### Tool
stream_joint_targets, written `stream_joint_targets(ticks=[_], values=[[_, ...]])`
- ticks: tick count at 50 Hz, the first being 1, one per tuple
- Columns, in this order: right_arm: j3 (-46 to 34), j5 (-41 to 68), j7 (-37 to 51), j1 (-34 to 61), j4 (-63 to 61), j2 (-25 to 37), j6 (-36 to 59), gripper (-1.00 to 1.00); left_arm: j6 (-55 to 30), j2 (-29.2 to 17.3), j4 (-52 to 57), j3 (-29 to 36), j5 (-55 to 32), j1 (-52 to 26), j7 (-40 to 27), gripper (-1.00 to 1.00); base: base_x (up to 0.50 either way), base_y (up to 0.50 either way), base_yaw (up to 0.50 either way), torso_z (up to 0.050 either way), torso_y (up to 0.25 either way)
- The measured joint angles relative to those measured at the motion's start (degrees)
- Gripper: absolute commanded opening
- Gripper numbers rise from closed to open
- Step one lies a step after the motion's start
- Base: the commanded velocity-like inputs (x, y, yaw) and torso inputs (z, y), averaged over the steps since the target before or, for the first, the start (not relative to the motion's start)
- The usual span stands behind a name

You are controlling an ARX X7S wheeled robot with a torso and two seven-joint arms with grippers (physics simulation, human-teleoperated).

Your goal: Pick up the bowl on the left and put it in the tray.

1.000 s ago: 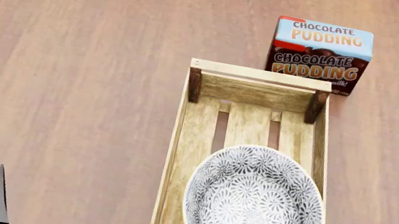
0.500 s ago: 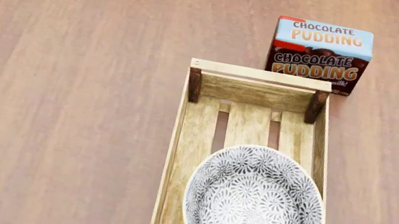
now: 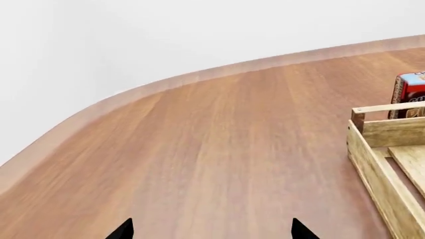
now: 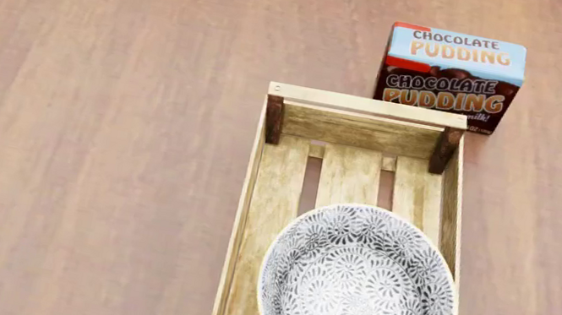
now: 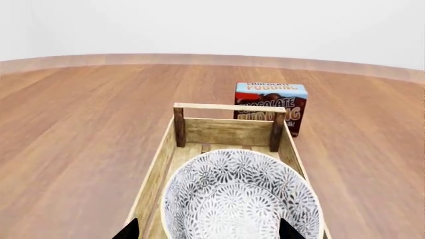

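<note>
- My right gripper (image 5: 207,230) has its tips spread wide and holds nothing; my left gripper (image 3: 211,230) is likewise spread — over bare table.
- The bowl (image 4: 358,289) sits inside the tray (image 4: 252,204), near end — placing looks done.
- Pudding box (image 4: 451,76) stands beyond at 12 o'clock; next I'd just pull clear.

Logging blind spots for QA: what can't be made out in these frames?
- Bowl: near rim cut off by head view's bottom edge.
- Tray: near end out of every frame.
- Right gripper: only finger tips show, wrist view edge.
- Pudding box: cropped by left wrist view edge; lettering unreadable there.
</note>
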Motion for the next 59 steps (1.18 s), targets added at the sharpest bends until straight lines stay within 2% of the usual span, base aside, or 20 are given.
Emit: stream_joint_targets(ticks=[9, 21, 32, 36, 40, 42, 44, 52, 59], values=[[1.0, 0.2, 1.2, -1.2, -2.9, 1.2, 1.1, 1.0, 1.3, -3.4, 2.4, -2.1, -0.9, 0.7, -1.2, 1.0, 0.0, 0.0, 0.0, 0.0, 0.0], [5.8, 1.2, 4.3, -5.4, -9.0, 4.6, 1.0, 1.0, 8.6, -12.6, 5.0, -9.0, -0.9, 6.3, -4.0, 1.0, 0.0, 0.0, 0.0, 0.0, 0.0], [14.1, 2.7, 8.5, -13.1, -15.9, 9.0, -1.4, 1.0, 14.2, -19.6, 7.1, -26.1, -1.0, 21.8, -4.0, 1.0, 0.0, 0.0, 0.0, 0.0, 0.0], [18.1, 3.1, 10.2, -17.2, -18.5, 10.6, -3.0, 1.0, 15.7, -21.2, 8.2, -35.1, -0.9, 30.2, -4.0, 1.0, 0.0, 0.0, 0.0, 0.0, 0.0], [22.8, 3.4, 13.0, -22.7, -20.9, 13.1, -6.1, 1.0, 17.0, -22.1, 9.5, -47.1, -0.8, 41.3, -4.0, 1.0, 0.0, 0.0, 0.0, 0.0, 0.0], [25.4, 3.5, 14.0, -25.2, -21.8, 13.8, -7.5, 1.0, 16.4, -20.9, 10.5, -53.9, -1.3, 46.3, -3.0, 1.0, 0.0, 0.0, 0.0, 0.0, 0.0], [29.4, 4.1, 12.1, -27.3, -22.5, 11.6, -8.4, 1.0, 14.8, -18.2, 11.6, -60.9, -2.1, 50.5, -0.6, 1.0, 0.0, 0.0, 0.0, 0.0, 0.0], [50.9, 10.2, -7.8, -32.4, -24.3, -6.9, -11.3, 1.0, 8.2, -5.0, 14.3, -85.9, -6.5, 60.7, 12.0, 1.0, 0.0, 0.0, 0.0, 0.0, 0.0], [68.3, 19.3, -18.4, -34.5, -25.0, -16.1, -11.6, 1.0, 3.5, 5.4, 15.5, -102.6, -10.4, 64.9, 22.0, 1.0, 0.0, 0.0, 0.0, 0.0, 0.0]])
